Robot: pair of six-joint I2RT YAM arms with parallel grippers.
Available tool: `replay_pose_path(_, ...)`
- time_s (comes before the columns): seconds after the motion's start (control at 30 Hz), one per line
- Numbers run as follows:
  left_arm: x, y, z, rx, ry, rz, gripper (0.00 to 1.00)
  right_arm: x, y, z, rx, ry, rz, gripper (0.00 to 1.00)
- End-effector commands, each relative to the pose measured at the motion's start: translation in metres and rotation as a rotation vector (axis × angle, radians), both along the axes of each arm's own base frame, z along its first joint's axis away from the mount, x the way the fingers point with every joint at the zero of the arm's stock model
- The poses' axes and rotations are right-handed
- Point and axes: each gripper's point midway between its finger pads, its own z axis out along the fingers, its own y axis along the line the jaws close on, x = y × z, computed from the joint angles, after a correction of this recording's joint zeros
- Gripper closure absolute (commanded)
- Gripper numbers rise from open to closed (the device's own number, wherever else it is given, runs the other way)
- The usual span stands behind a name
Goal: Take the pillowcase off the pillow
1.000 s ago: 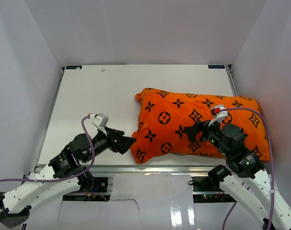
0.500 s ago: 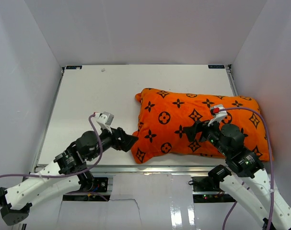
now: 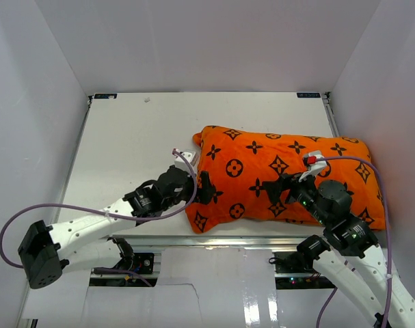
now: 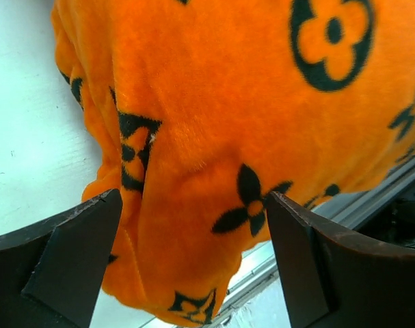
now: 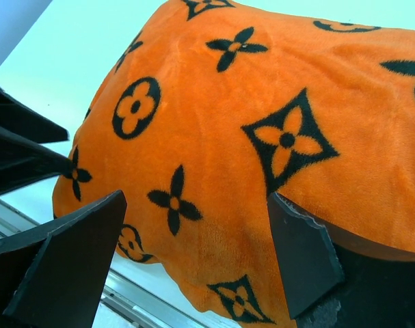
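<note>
Lying right of centre on the white table (image 3: 125, 137), the bright orange plush pillowcase (image 3: 289, 167) hides its pillow. The left gripper (image 4: 193, 225) gapes wide at its near-left corner, the right gripper (image 5: 193, 205) likewise mid-cushion; best pinch fabric only.

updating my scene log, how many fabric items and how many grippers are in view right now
orange pillowcase: 1
grippers: 2, the left gripper and the right gripper, both open
white pillow showing: 0, no white stuffing visible
total: 3
</note>
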Motion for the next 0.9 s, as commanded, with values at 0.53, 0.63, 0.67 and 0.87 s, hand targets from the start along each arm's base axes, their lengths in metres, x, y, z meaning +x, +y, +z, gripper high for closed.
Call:
replay_pose_path(0.53,0.012,0.073,0.046,-0.097,-0.008,0.379,1.0,0.011,0.03,0.026,0.072,-0.018,0.09,0.09)
replay_pose_path(0.63,0.009,0.109,0.055,-0.068,-0.021,0.511,1.0,0.02,0.035,0.02,0.027,0.018,0.094,0.09)
replay_pose_path(0.67,0.007,0.118,0.063,-0.079,-0.036,0.532,1.0,0.022,0.037,0.013,0.007,0.037,0.097,0.09)
replay_pose_path(0.87,-0.002,0.16,0.08,-0.022,-0.072,0.644,1.0,0.029,0.041,-0.028,-0.019,0.1,0.089,0.09)
